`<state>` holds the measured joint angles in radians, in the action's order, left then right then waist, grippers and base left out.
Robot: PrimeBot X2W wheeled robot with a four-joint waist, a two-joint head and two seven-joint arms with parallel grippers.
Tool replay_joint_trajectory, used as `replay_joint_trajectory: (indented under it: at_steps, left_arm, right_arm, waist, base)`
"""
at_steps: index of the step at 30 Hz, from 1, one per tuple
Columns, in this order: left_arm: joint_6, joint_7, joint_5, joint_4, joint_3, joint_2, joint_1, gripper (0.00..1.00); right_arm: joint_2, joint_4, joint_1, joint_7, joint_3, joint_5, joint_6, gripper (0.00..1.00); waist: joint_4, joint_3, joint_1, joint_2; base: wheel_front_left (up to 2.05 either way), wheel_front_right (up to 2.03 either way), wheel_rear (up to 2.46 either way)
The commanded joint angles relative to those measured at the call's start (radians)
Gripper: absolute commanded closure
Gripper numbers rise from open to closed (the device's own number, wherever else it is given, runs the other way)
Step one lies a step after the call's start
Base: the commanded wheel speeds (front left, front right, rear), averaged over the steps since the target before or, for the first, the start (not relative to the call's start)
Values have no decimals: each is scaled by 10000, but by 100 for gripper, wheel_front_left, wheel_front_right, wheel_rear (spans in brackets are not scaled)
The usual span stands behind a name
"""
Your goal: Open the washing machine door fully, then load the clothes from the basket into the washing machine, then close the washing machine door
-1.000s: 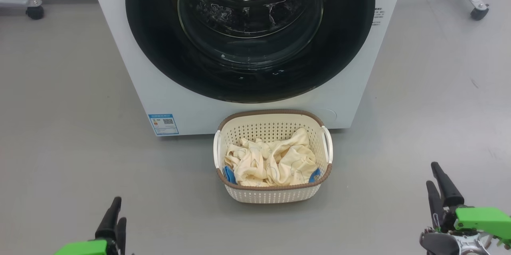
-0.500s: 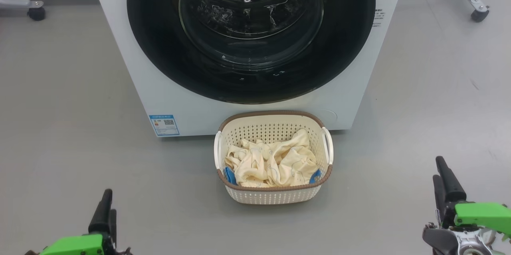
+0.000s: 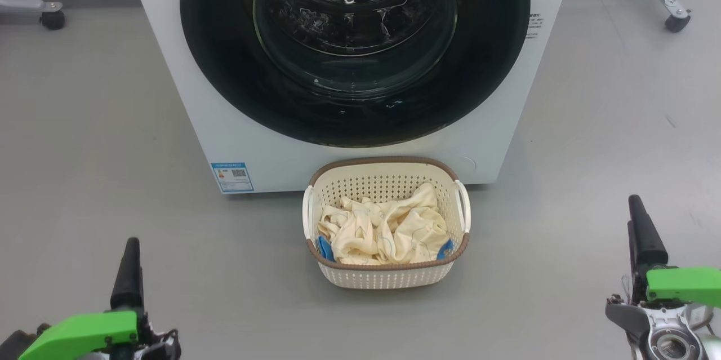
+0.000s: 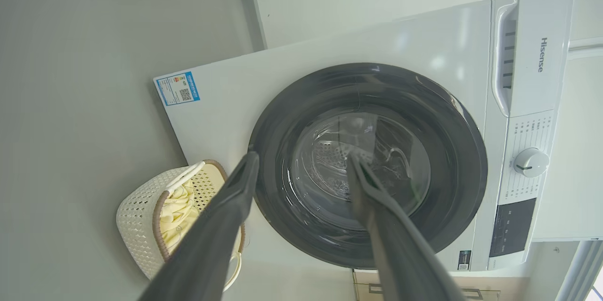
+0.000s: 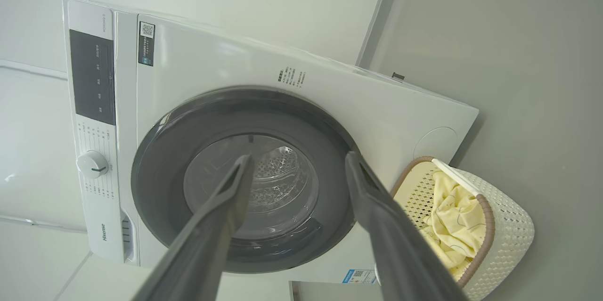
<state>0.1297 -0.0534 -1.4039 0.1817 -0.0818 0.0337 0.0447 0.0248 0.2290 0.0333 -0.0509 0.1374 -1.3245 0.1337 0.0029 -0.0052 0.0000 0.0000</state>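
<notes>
The white washing machine [image 3: 236,123] faces me with its round black washing machine door [image 3: 484,67] shut against its front. On the floor just before it stands the cream basket [image 3: 388,275], holding crumpled pale yellow clothes [image 3: 383,230]. My left gripper [image 3: 130,244] is low at the left and my right gripper [image 3: 635,202] low at the right, both well clear of the basket. In the left wrist view the left gripper [image 4: 301,157] is open and empty, pointing at the door [image 4: 452,150]. The right gripper [image 5: 297,156] is likewise open and empty before the door [image 5: 160,174].
Grey floor spreads to both sides of the machine. A castor of a wheeled frame [image 3: 53,19] stands at the back left, another castor [image 3: 676,22] at the back right. A blue label [image 3: 231,176] marks the machine's lower left front; its knob [image 4: 531,162] sits on the control panel.
Both grippers have risen in the head view, reaching further forward, the left drifting slightly left and the right slightly right. Door, basket and clothes stay put.
</notes>
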Motion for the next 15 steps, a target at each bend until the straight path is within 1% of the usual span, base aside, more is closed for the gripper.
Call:
replay_joint_trajectory:
  at_steps: [1, 10, 15]
  left_arm:
    - [5, -97, 275, -491, -200, 112, 568, 0]
    - [6, -359, 1674, -1170, -332, 119, 678, 0]
    - [6, -505, 2588, -1448, -223, 123, 699, 0]
  right_arm:
    - [127, -462, 701, -105, -19, 261, -14, 0]
    - [144, -801, 877, -369, -13, 1933, -16, 0]
    - [153, -1008, 930, -516, -159, 2993, -17, 0]
  waist:
    - [2, 1, 0, 0]
    - [9, 4, 0, 0]
    - [33, 5, 0, 0]
  base:
    - [0, 0, 0]
    - [0, 0, 0]
    - [0, 0, 0]
